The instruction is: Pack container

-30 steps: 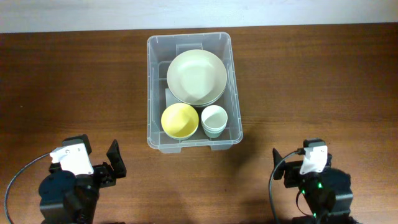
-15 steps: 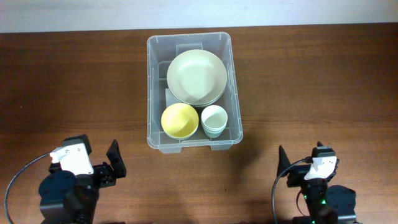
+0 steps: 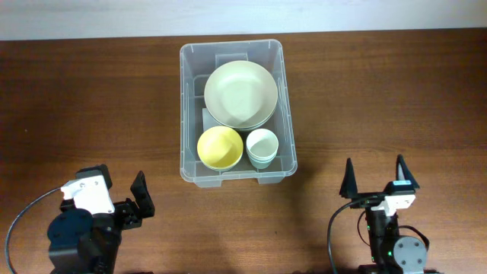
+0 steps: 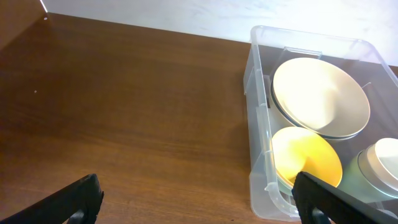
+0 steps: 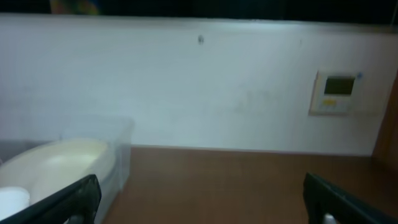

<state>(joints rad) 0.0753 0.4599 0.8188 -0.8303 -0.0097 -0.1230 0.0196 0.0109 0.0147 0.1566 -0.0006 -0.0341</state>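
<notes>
The clear plastic container [image 3: 183, 114] stands at the table's middle back. It holds pale green plates [image 3: 240, 93], a yellow bowl [image 3: 220, 147] and stacked white cups [image 3: 262, 147]. My left gripper [image 3: 118, 188] is open and empty at the front left, well short of the container. In the left wrist view its open fingers [image 4: 199, 205] frame bare table, with the container [image 4: 252, 106] to the right. My right gripper [image 3: 375, 177] is open and empty at the front right. The blurred right wrist view shows its fingers [image 5: 202, 202] wide apart and the container [image 5: 121, 149] at the far left.
The brown wooden table [image 3: 380, 91] runs to a white wall [image 5: 217, 87] at the back, which carries a small wall panel [image 5: 339, 92]. Black cables loop beside both arm bases at the front edge.
My right arm has swung and risen; both its fingers now point up toward the back. The left arm and the container's contents have not moved.
</notes>
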